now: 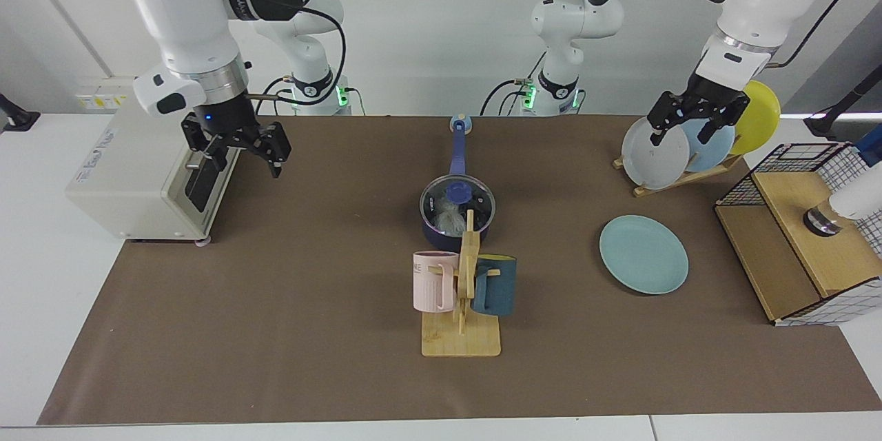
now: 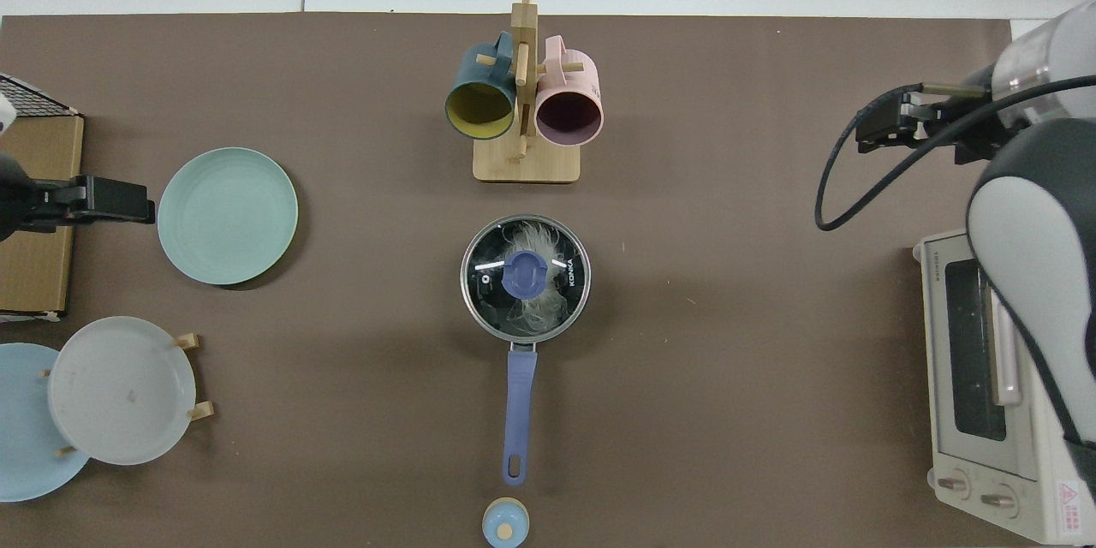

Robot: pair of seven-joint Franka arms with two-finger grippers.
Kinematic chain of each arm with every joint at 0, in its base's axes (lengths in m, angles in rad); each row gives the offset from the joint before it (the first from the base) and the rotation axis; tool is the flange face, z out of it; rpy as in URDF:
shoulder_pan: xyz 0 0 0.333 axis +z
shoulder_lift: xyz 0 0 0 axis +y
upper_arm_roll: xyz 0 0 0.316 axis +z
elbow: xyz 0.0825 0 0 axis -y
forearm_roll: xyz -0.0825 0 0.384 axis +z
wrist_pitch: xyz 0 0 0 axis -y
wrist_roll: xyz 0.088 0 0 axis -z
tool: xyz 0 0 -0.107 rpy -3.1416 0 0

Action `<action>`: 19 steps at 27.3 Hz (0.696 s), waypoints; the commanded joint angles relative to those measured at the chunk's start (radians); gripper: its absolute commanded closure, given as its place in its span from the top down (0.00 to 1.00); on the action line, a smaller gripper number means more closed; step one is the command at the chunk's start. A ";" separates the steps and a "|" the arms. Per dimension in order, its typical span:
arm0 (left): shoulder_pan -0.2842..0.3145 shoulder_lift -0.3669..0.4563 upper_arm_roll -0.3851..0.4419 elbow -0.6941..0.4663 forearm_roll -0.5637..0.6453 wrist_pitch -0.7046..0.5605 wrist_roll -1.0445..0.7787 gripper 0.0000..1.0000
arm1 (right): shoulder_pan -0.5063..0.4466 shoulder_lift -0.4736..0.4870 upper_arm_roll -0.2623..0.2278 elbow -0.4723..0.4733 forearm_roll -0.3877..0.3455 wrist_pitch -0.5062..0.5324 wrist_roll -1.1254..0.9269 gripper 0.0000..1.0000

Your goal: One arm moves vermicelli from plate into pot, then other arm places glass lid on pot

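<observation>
Spread apart and holding nothing, my right gripper (image 1: 238,151) hangs by the toaster oven (image 1: 148,158). Bare brown mat (image 1: 310,275) lies open between it and the pot (image 1: 455,224), where the glass lid (image 2: 526,276) sits on the rim over the vermicelli (image 2: 535,308). Further along lies the plate (image 1: 643,253), bare. My left gripper (image 1: 696,124), also spread, waits over the plate rack (image 1: 679,176).

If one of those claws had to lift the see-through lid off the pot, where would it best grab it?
Probably by the blue knob at the centre of the glass lid, coming straight down from above. The lid lies flat on the pot, flush at its rim, so the raised knob is the one part narrow enough to pinch.
</observation>
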 commanded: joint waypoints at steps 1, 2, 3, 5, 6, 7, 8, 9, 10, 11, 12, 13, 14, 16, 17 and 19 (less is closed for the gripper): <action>0.001 -0.026 -0.005 -0.025 -0.012 -0.037 0.011 1.00 | -0.079 -0.028 0.020 -0.041 0.002 -0.027 -0.116 0.99; 0.001 -0.026 -0.005 -0.025 -0.012 -0.044 0.011 1.00 | -0.081 -0.041 0.020 -0.060 0.004 -0.027 -0.116 0.99; 0.001 -0.026 -0.007 -0.025 -0.012 -0.047 0.011 1.00 | -0.082 -0.056 0.020 -0.084 0.004 -0.026 -0.114 0.99; 0.003 -0.026 -0.007 -0.025 -0.012 -0.047 0.011 1.00 | -0.088 -0.090 0.020 -0.147 0.004 -0.007 -0.114 0.99; 0.003 -0.026 -0.007 -0.025 -0.012 -0.047 0.012 1.00 | -0.088 -0.102 0.020 -0.167 0.004 0.002 -0.116 0.99; 0.004 -0.026 -0.007 -0.025 -0.012 -0.047 0.011 1.00 | -0.088 -0.116 0.020 -0.191 0.005 0.012 -0.119 0.99; 0.004 -0.026 -0.007 -0.024 -0.012 -0.045 0.012 1.00 | -0.088 -0.130 0.020 -0.218 0.005 0.020 -0.119 0.99; 0.004 -0.026 -0.007 -0.024 -0.012 -0.045 0.012 1.00 | -0.087 -0.142 0.020 -0.241 0.005 0.026 -0.119 0.99; 0.004 -0.026 -0.007 -0.024 -0.012 -0.045 0.011 1.00 | -0.081 -0.153 0.020 -0.261 0.005 0.038 -0.119 0.99; 0.004 -0.026 -0.007 -0.024 -0.012 -0.045 0.011 1.00 | -0.076 -0.162 0.020 -0.274 0.005 0.045 -0.117 0.99; 0.004 -0.026 -0.007 -0.024 -0.012 -0.045 0.011 1.00 | -0.075 -0.167 0.020 -0.284 0.005 0.046 -0.117 0.99; 0.004 -0.026 -0.007 -0.024 -0.012 -0.045 0.009 1.00 | -0.073 -0.170 0.020 -0.290 0.005 0.048 -0.117 0.99; 0.004 -0.026 -0.007 -0.024 -0.012 -0.045 0.009 1.00 | -0.073 -0.171 0.020 -0.293 0.005 0.048 -0.117 0.99; 0.004 -0.026 -0.007 -0.024 -0.012 -0.045 0.009 1.00 | -0.071 -0.174 0.021 -0.298 0.005 0.046 -0.119 0.99; 0.004 -0.026 -0.007 -0.024 -0.012 -0.045 0.009 1.00 | -0.071 -0.176 0.023 -0.305 0.005 0.046 -0.119 0.99; 0.004 -0.026 -0.007 -0.024 -0.012 -0.045 0.009 1.00 | -0.065 -0.190 0.027 -0.327 0.004 0.054 -0.121 0.99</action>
